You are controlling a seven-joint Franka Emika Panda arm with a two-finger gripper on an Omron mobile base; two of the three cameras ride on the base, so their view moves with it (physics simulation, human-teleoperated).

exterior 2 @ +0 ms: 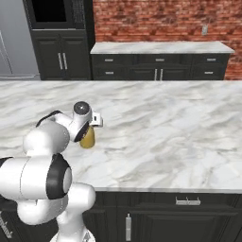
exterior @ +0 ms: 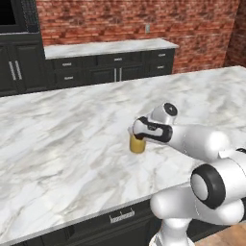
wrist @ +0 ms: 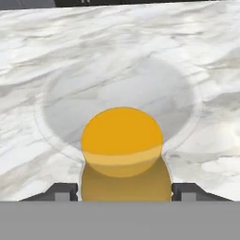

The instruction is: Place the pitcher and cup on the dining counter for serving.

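Marble table (exterior: 72, 144) spreads wide before a brick wall (exterior: 144, 24), and the pitcher (exterior: 137, 144) stands upright on it near the front edge. Pincer (wrist: 123, 191) straddles the pitcher, a finger at each flank; whether it grips I cannot tell. Placing looks under way: next, loosen, lift straight up, then fetch the cup.

No readable text, label, brand, number or sign appears on any surface in these views.
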